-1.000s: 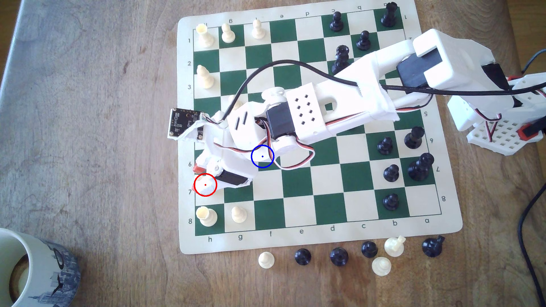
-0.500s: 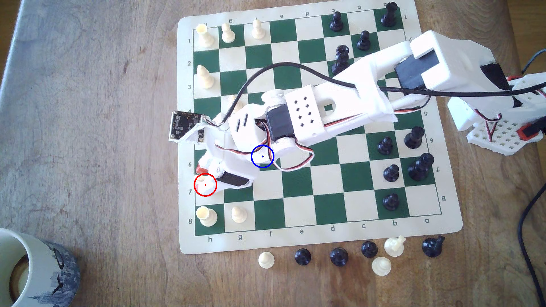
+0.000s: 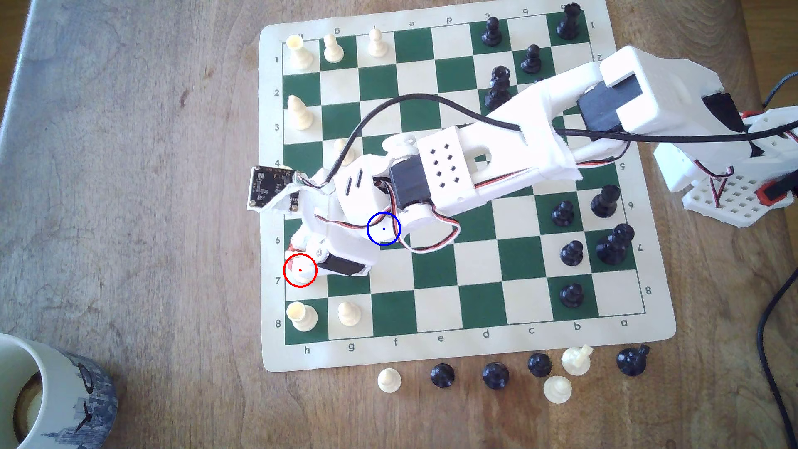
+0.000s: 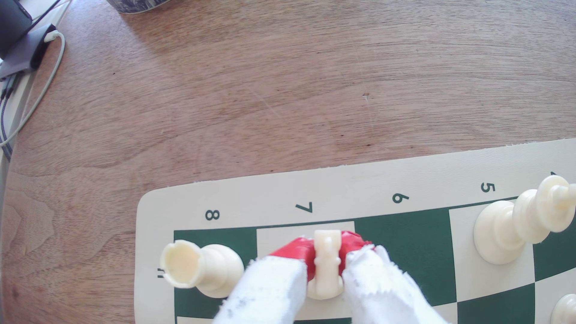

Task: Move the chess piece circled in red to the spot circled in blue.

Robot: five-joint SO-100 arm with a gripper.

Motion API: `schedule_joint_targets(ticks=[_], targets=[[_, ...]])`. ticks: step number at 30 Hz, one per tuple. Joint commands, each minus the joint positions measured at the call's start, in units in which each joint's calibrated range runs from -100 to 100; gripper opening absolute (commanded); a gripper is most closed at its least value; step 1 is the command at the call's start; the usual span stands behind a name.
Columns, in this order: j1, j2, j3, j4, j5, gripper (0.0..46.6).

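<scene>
Wrist view: gripper (image 4: 325, 258) clamps knight (image 4: 326, 264), board edge (image 4: 311, 180) beside.

Lying on the surface (image 3: 172, 216) beside one chessboard (image 3: 475, 345): three cream pieces (image 3: 557, 389), four black pieces (image 3: 495, 374); standing nearby, one mug (image 3: 64, 388).

I am looking at what seems a home tabletop set up for hobby play. A worn wooden table (image 3: 151, 181) carries a roll-up vinyl chess mat (image 3: 436, 345). Well away from my arm's tip, a ceramic mug (image 3: 64, 388) with a city-skyline print sits at the table edge. Past the mug, a grey cable hub (image 4: 28, 53) with cables lies off the table's side.
</scene>
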Motion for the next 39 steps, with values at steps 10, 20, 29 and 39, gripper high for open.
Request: schedule_joint_targets(ticks=[10,20,29,39], targets=[[1.7,-32.2,19.9,-1.5,0.3,0.3],[1.2,-47.9,44.2,-4.0,3.7,0.3],[0.8,-52.0,58.7,-8.3,5.3,0.3],[1.0,-45.0,60.2,-15.6,5.4,0.3]])
